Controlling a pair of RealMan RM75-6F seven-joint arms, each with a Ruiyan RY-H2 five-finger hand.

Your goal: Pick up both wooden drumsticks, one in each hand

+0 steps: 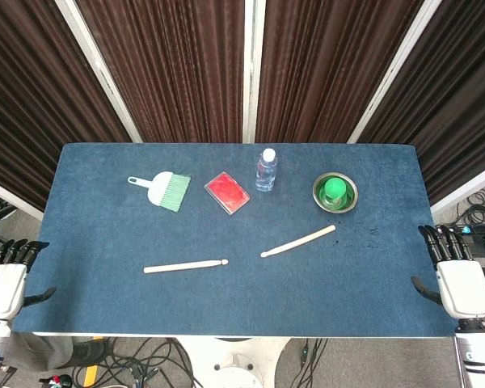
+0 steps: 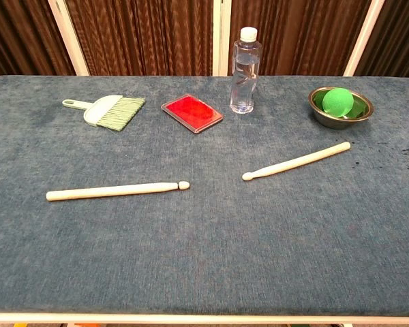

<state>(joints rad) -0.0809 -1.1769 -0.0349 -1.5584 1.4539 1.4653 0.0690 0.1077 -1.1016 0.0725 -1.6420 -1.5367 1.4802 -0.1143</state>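
Note:
Two pale wooden drumsticks lie on the blue table top (image 1: 105,234). The left drumstick (image 1: 186,265) (image 2: 116,191) lies almost level, its tip pointing right. The right drumstick (image 1: 299,241) (image 2: 296,161) slants up to the right, tip toward the table's middle. My left hand (image 1: 6,279) hangs off the table's left edge, fingers apart and holding nothing. My right hand (image 1: 457,279) hangs off the right edge, likewise holding nothing. Both hands are far from the sticks. The chest view shows neither hand.
Along the back stand a green hand brush (image 1: 166,190) (image 2: 109,111), a red flat case (image 1: 227,192) (image 2: 191,113), a clear water bottle (image 1: 266,170) (image 2: 245,68) and a metal bowl (image 1: 349,200) (image 2: 358,117) with a green ball (image 1: 334,190) (image 2: 337,101). Cables lie on the floor.

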